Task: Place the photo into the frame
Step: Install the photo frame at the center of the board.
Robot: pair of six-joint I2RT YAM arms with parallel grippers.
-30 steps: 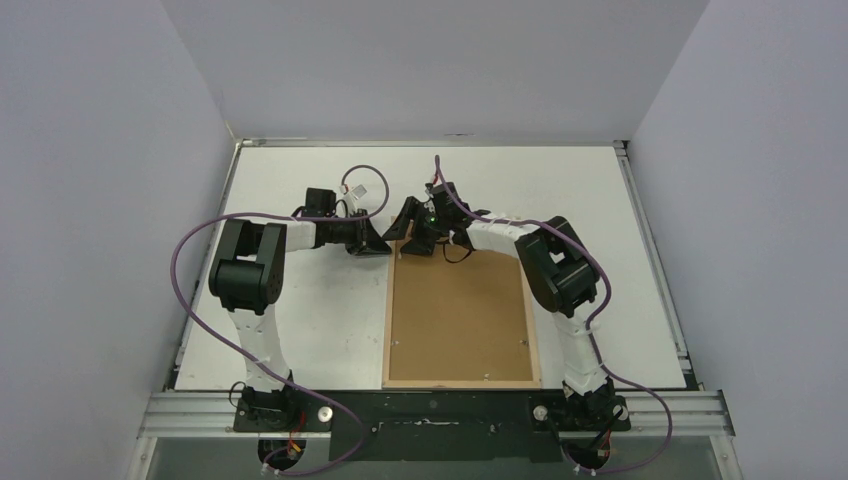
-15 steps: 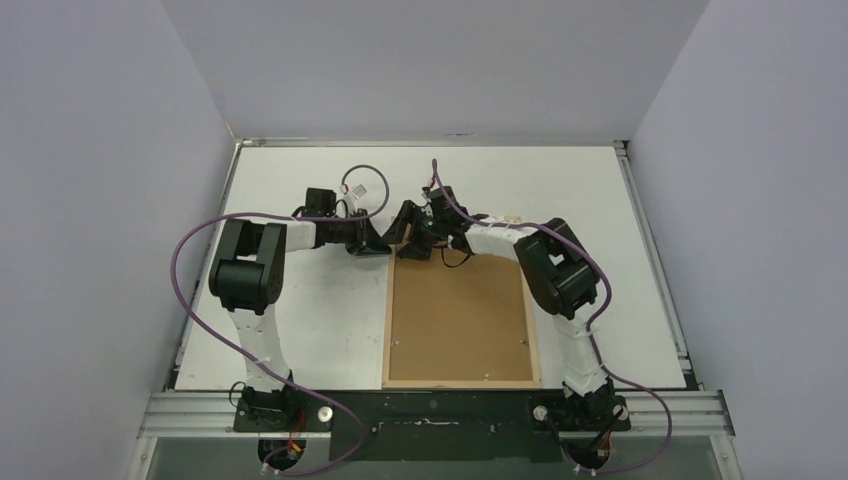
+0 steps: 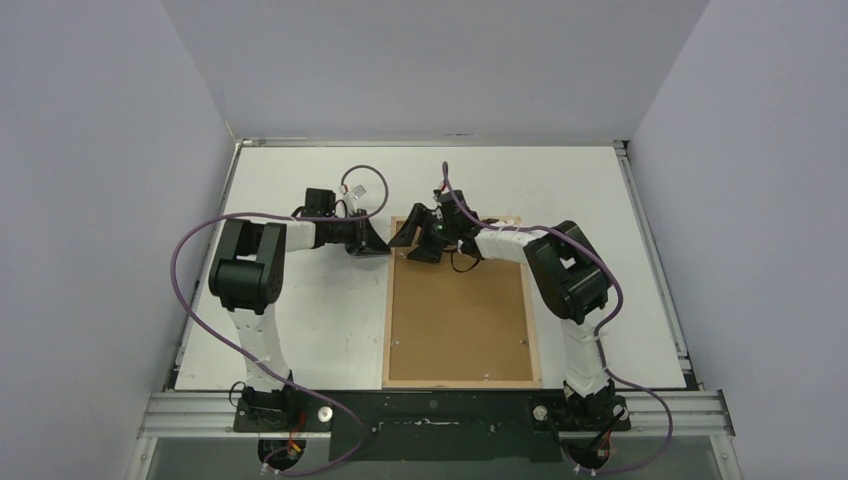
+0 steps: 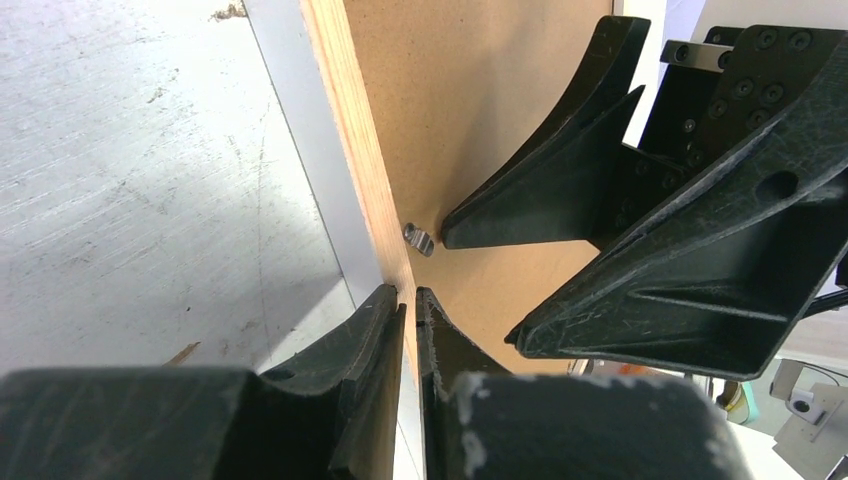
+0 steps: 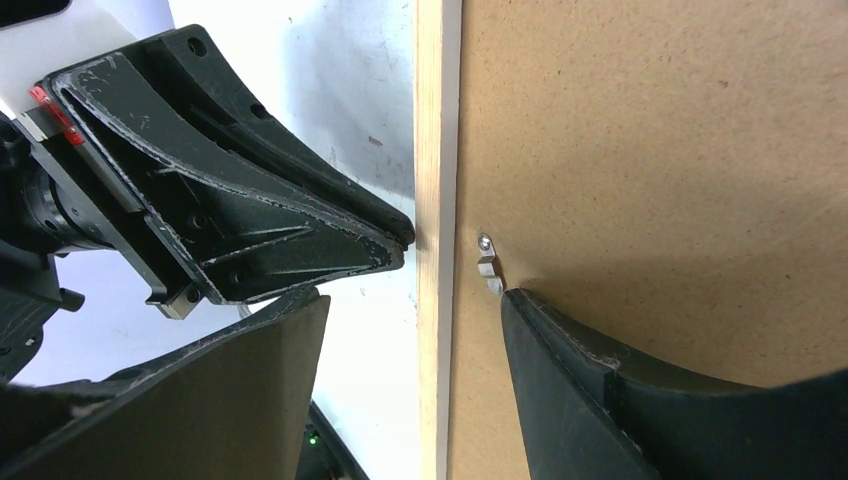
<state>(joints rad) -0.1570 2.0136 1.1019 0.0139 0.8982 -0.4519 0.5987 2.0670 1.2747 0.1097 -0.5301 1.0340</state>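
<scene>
The frame (image 3: 387, 320) lies flat on the table with its pale wood bars around a brown backing panel (image 3: 460, 320) that faces up. My left gripper (image 3: 377, 242) is at the frame's far left corner. In the left wrist view its jaws (image 4: 411, 300) are shut on the wood bar (image 4: 345, 120). My right gripper (image 3: 413, 238) stands open astride that same bar (image 5: 437, 150). One of its fingers is outside the bar, and the other fingertip (image 5: 515, 305) touches a small metal tab (image 5: 487, 262) on the backing. The photo is hidden.
The white table (image 3: 300, 330) stretches left of the frame and beyond its far edge. Walls close in on three sides. A metal rail (image 3: 430, 410) with the arm bases runs along the near edge, just below the frame's near bar.
The right forearm has swung a little to the right, and more of the frame's far bar shows. Its gripper stays near the far left corner. The left gripper keeps its hold.
</scene>
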